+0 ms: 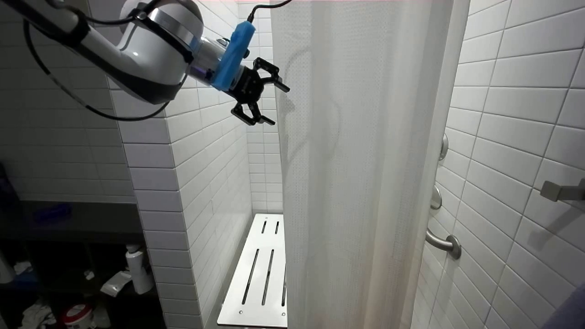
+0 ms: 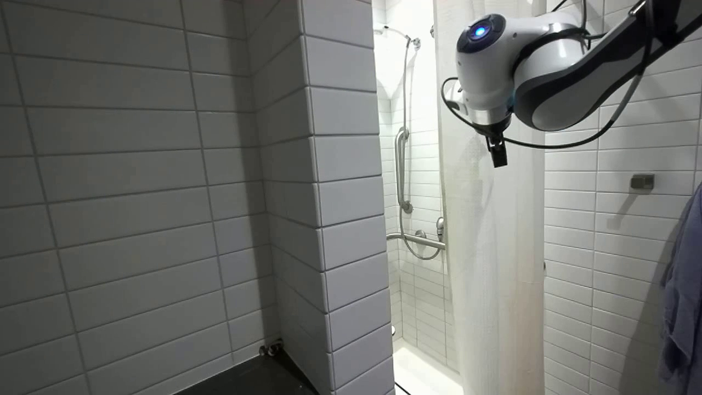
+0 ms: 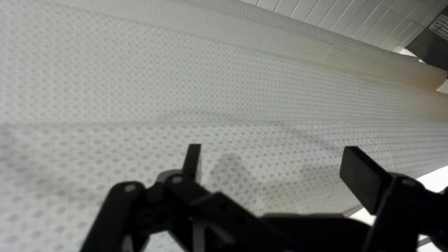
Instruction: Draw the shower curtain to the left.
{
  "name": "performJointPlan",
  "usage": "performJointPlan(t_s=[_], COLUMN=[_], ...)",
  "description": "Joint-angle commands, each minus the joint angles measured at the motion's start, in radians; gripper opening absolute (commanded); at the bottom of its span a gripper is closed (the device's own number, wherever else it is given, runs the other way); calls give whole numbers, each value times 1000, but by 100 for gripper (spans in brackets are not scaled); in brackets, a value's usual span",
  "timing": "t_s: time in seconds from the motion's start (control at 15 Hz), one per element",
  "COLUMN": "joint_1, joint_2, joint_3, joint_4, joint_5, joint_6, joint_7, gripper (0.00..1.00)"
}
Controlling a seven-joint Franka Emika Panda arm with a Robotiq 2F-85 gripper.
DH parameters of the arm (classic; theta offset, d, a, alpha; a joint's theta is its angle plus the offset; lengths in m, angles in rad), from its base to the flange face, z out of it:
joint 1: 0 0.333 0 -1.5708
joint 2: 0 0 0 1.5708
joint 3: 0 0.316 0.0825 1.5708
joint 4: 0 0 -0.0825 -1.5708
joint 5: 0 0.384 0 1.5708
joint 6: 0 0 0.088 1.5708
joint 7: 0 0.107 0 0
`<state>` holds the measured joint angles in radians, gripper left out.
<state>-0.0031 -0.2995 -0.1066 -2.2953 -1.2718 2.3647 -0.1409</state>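
The shower curtain (image 1: 361,160) hangs tall and white with soft vertical folds in both exterior views; it shows again in an exterior view (image 2: 493,285). Its dotted weave fills most of the wrist view (image 3: 210,80). My black gripper (image 1: 282,106) is at the curtain's upper part, close to its left edge in an exterior view. In the wrist view the two fingers (image 3: 272,154) stand wide apart, with curtain fabric beyond them and a shadow on it. Nothing is held between them. I cannot tell whether the fingertips touch the fabric. The gripper (image 2: 498,156) shows edge-on in an exterior view.
A white tiled pillar (image 1: 157,183) stands beside the shower opening. A white slotted bench (image 1: 251,278) lies behind the curtain's left edge. Grab bars (image 1: 438,242) and a metal wall bracket (image 1: 560,191) are on the right tiles. A shower hose (image 2: 405,93) and purple towel (image 2: 683,307) hang nearby.
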Motion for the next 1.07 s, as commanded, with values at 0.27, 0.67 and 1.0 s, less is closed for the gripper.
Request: performJointPlan(t_s=[0.27,0.67,1.0], joint_1=[-18,-12,-11], joint_2=[-65,-58,-46], joint_3=[-42,-24,6], joint_4=[-43,2,68], joint_5=[42,129,143], joint_6=[61,-111,-274], joint_7=[-404,-690,-812], gripper=[100,100,100])
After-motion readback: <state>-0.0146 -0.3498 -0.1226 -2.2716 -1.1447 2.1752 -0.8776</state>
